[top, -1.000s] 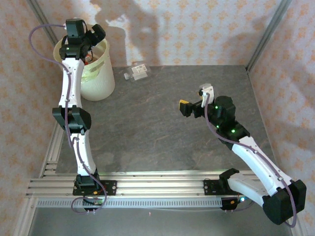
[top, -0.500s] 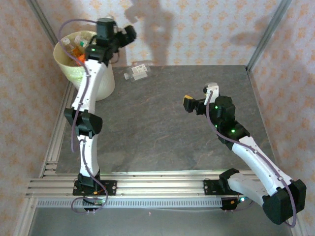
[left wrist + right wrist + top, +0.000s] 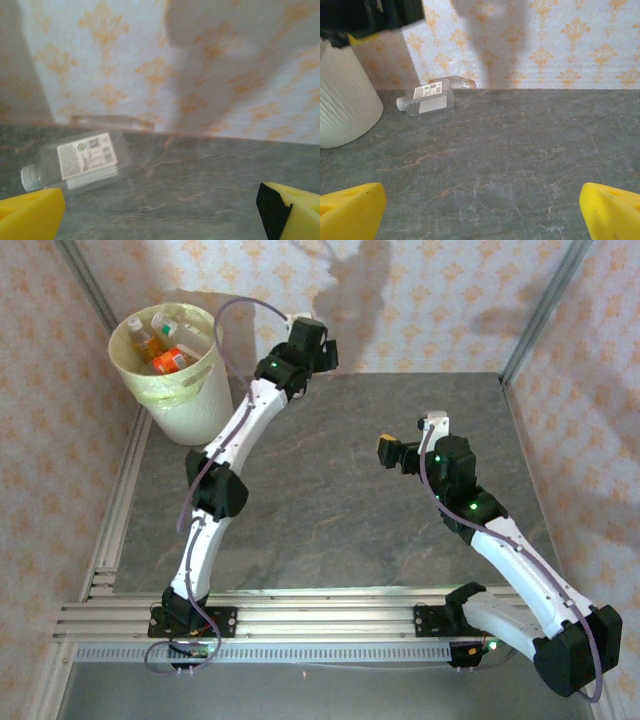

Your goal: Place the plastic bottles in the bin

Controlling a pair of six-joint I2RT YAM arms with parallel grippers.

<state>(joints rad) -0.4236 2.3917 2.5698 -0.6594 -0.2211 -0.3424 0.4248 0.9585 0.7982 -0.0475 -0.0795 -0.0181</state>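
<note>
Left wrist view: the left fingers (image 3: 30,217) stand wide apart, empty, facing a clear bottle (image 3: 75,162) lying on the counter (image 3: 200,180) by the wall (image 3: 125,50). The right fingers (image 3: 350,210) also gape empty. Other bottles (image 3: 165,345) lie in the bin (image 3: 195,405).

Your left arm (image 3: 232,430) and right arm (image 3: 520,555) both wear smooth white shells on the long links, with chunky black housings at the joints. Small green lights (image 3: 470,505) glow on those housings. A thin lilac cable (image 3: 250,300) loops off each arm. Your left claw (image 3: 160,215) has bright yellow pads (image 3: 30,217), one with a black face. Your right claw (image 3: 480,212) has the same yellow wedges.
</note>
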